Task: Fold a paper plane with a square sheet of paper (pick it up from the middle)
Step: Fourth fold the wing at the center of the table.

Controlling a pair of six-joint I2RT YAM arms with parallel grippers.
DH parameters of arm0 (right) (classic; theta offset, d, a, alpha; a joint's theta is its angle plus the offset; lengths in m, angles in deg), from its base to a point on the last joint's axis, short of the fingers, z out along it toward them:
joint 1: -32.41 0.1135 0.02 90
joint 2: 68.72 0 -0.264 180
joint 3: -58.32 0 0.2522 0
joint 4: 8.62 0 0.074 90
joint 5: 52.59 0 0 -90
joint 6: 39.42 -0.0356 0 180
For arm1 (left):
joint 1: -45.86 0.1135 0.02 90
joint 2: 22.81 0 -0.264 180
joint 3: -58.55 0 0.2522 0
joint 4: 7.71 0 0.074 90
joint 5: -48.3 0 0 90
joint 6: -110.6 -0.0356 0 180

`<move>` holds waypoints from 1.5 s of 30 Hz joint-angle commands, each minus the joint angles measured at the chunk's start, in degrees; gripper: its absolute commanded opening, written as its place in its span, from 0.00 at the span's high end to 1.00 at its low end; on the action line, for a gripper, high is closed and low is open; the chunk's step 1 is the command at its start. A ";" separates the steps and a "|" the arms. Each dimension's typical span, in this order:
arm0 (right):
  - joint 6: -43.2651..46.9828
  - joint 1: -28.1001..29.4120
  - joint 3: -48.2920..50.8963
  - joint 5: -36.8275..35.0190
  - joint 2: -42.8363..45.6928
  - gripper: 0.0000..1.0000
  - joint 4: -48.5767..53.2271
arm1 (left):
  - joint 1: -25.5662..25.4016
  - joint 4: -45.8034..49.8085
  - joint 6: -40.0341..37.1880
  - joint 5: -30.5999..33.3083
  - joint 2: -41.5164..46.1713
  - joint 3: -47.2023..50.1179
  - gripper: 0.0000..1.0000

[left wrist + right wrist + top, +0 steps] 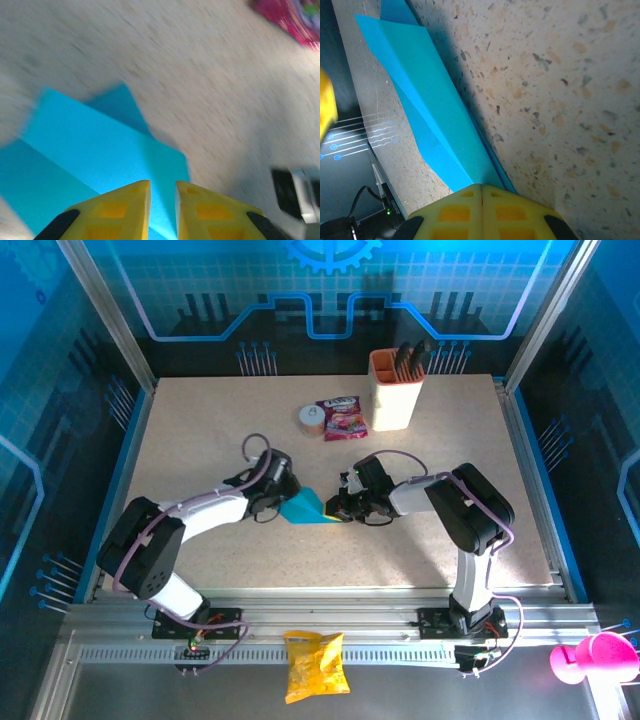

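The cyan-blue sheet of paper (305,508) lies partly folded at the table's middle, between my two grippers. In the left wrist view the paper (100,145) shows overlapping layers, and my left gripper (163,187) hovers over its near edge with a narrow gap between its yellow fingers (125,207). In the top view the left gripper (283,502) sits at the paper's left side and the right gripper (338,512) at its right corner. In the right wrist view my right gripper (482,187) is shut on the end of the folded paper (430,110), whose long crease stands up off the table.
A beige holder cup (395,390) with dark tools stands at the back. Beside it lie a pink-red snack packet (341,418) and a tape roll (312,419). A yellow snack bag (315,665) rests on the front rail, and a pink object (590,657) sits at bottom right.
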 commanded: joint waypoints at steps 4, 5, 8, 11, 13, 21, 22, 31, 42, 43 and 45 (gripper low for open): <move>2.05 -1.58 5.75 -10.90 -6.22 1.00 16.80 | -6.73 -9.57 7.35 0.16 -5.43 2.83 0.80; 1.96 -1.57 5.84 -10.96 -6.26 1.00 16.72 | -7.43 -10.52 8.32 0.89 -6.11 3.06 0.81; 1.97 -1.58 5.84 -11.02 -6.33 1.00 16.79 | -8.48 -13.89 10.98 1.78 -7.94 4.46 0.82; 1.97 -1.58 5.89 -11.04 -6.51 1.00 16.88 | -8.57 -15.46 12.79 1.54 -9.68 4.99 0.82; 1.98 -1.58 5.95 -11.07 -6.65 1.00 16.88 | -8.57 -14.09 14.64 2.48 -10.37 5.19 0.83; 1.82 -1.58 6.24 -11.53 -7.23 1.00 17.14 | -5.82 -0.38 18.72 6.28 -10.57 2.41 0.83; 1.85 -1.60 6.26 -11.61 -7.38 1.00 17.14 | -5.08 -0.01 18.62 6.26 -10.48 2.34 0.83; 1.69 -1.58 6.66 -12.31 -8.09 1.00 17.08 | 5.29 2.14 13.98 5.80 -8.68 2.43 0.82; 1.43 -1.64 7.08 -12.58 -7.47 1.00 17.32 | 20.74 5.70 15.32 4.47 -6.43 2.95 0.80; 1.44 -1.58 7.03 -12.49 -7.34 1.00 17.23 | 21.06 5.72 14.62 3.98 -5.44 2.61 0.80; 1.45 -1.58 7.16 -12.37 -7.08 1.00 17.23 | 20.01 5.29 11.34 3.93 -2.28 2.15 0.81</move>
